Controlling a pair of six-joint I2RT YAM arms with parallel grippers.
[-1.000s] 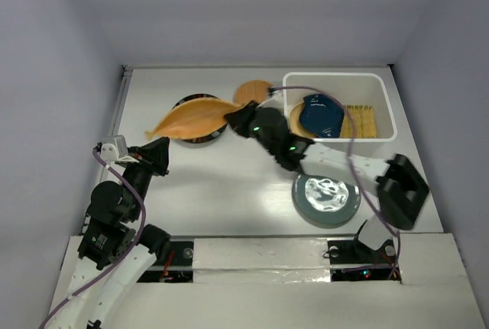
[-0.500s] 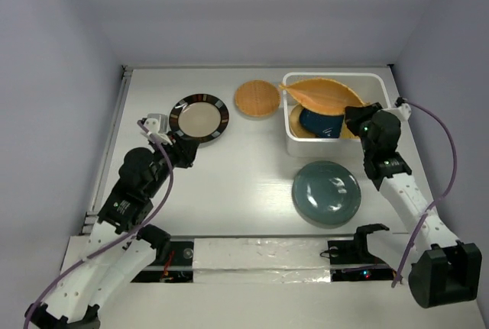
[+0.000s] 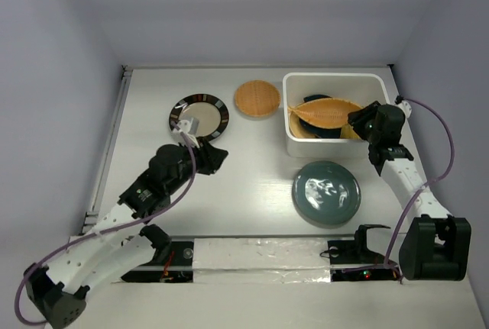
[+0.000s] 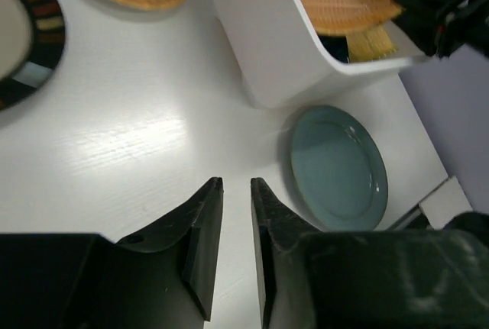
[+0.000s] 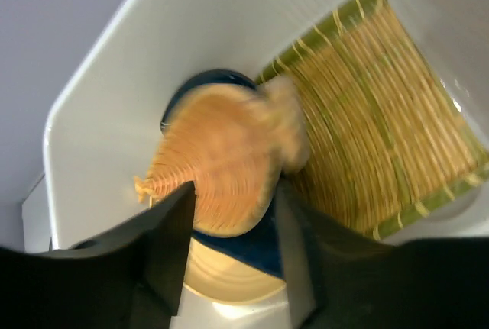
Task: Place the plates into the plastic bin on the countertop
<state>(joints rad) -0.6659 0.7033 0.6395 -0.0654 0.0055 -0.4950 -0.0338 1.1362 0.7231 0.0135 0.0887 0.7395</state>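
The white plastic bin [image 3: 299, 142] [image 4: 267, 46] stands at the back right of the countertop [image 3: 252, 169]. Inside it, an orange leaf dish [image 3: 327, 111] [image 5: 221, 165] lies blurred on top of a blue dish [image 5: 263, 245], a round yellow plate [image 5: 229, 279] and a yellow-green slatted square one [image 5: 374, 130]. My right gripper [image 3: 357, 120] [image 5: 233, 188] hangs open just above the leaf dish, fingers clear of it. A teal plate [image 3: 326, 193] [image 4: 338, 169], a woven tan plate [image 3: 257, 98] and a black-rimmed plate [image 3: 199, 117] lie on the table. My left gripper [image 3: 216, 155] [image 4: 236, 182] hovers mid-table, slightly open, empty.
Pale walls close in the table on the left, back and right. The right arm's cable [image 3: 439, 146] loops along the right side. A taped strip [image 3: 260, 251] runs along the near edge by the arm bases.
The right gripper lowered the orange leaf dish into the bin and opened, letting it go. The left arm swung right, along the near edge of the black-rimmed plate, and its jaws parted a little.
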